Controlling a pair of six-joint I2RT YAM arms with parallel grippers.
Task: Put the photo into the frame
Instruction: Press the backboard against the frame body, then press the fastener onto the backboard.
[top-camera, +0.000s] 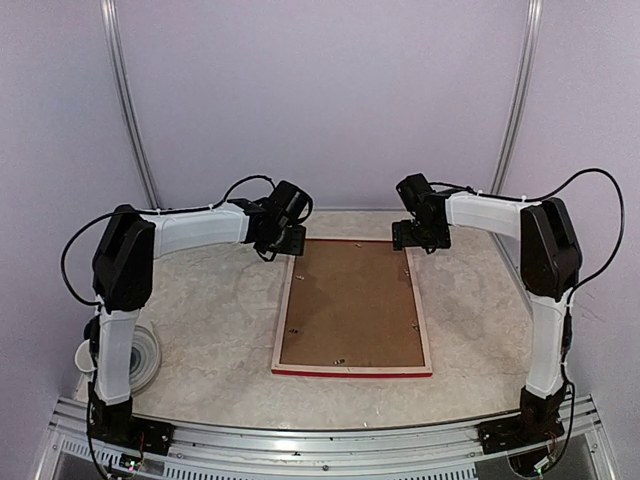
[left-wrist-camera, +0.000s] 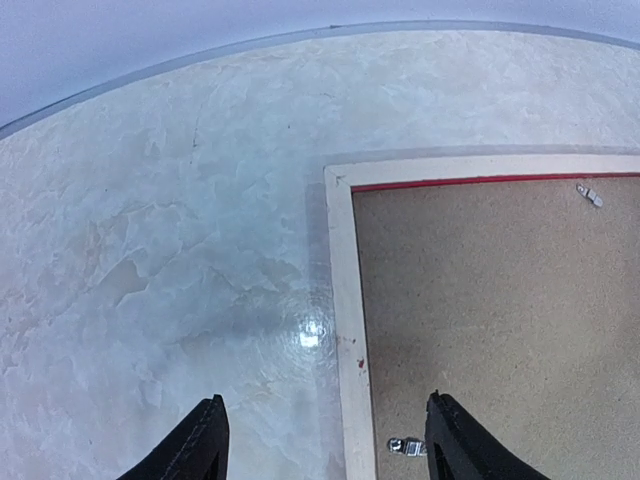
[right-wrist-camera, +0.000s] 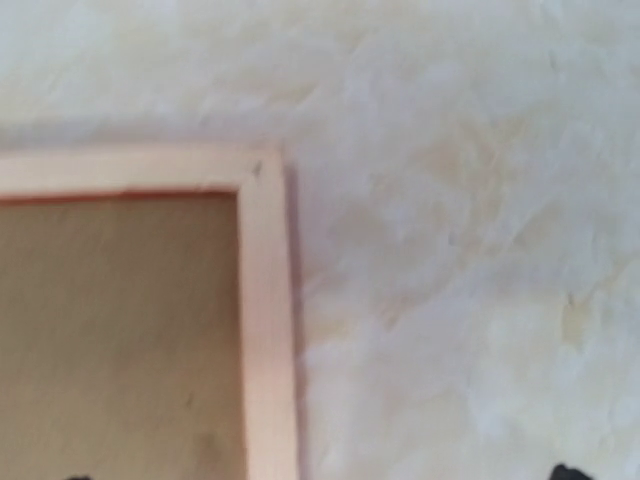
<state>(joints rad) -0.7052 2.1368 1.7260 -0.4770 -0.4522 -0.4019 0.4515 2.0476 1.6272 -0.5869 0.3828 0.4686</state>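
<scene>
Counted one frame (top-camera: 283, 320), lying back-up in the middle of the table (top-camera: 210, 320), with one brown backing board (top-camera: 350, 300) set inside it. Found two arms, one reaching to each far corner of the frame. Saw the left fingers (left-wrist-camera: 200, 445) spread open astride a frame rail, and the right fingers (right-wrist-camera: 566, 474) likewise parted wide. Spotted several metal clips (left-wrist-camera: 590, 193) on the board and one white roll (top-camera: 145, 360) by the left base.

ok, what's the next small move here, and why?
Likely ease the open left gripper down to the nearby metal clip and swing it off the backing board. The board fills the face-down frame, clips lying on it, so nothing can go in yet.
</scene>
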